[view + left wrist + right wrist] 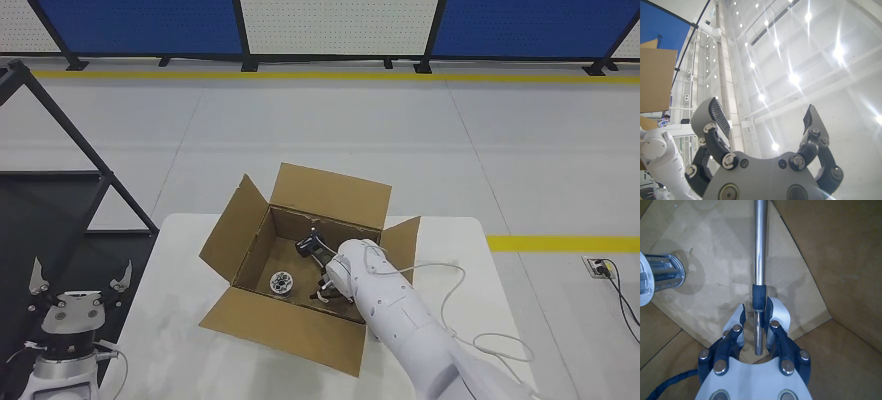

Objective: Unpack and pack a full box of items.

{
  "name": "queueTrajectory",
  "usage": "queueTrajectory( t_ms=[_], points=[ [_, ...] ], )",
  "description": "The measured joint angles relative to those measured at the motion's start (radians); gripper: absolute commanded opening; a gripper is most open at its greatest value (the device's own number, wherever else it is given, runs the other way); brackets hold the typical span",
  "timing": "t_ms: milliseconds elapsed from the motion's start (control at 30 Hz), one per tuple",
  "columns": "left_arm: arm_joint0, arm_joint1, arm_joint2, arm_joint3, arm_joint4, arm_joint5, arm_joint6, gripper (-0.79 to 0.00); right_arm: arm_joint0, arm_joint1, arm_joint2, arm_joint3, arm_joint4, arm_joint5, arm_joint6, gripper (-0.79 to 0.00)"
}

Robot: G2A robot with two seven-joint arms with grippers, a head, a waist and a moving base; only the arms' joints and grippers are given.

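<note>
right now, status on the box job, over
Left gripper open, pointing up, away from the box. Right gripper inside box, fingers straddling metal rod, not clamped. Ribbed metal cylinder nearby, apart from the rod.

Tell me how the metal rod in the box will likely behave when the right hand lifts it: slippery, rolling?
The metal rod looks polished and stiff, so it probably will not bend but could slip; gripping its black band seems safer. Being round, it may roll on the box floor if pushed.
</note>
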Motion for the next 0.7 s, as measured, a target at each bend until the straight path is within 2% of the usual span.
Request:
queueTrajectory(
  t_ms=[200,700],
  points=[
    [0.002,0.000,-0.005,0.003,-0.008,-0.001,-0.007,0.000,0.002,-0.001,-0.002,0.003,-0.009,0.018,0.010,-0.785],
    [0.000,-0.001,0.003,0.004,-0.001,0.006,-0.015,0.000,0.019,0.014,0.005,0.008,-0.026,-0.050,-0.012,-0.785]
  ],
)
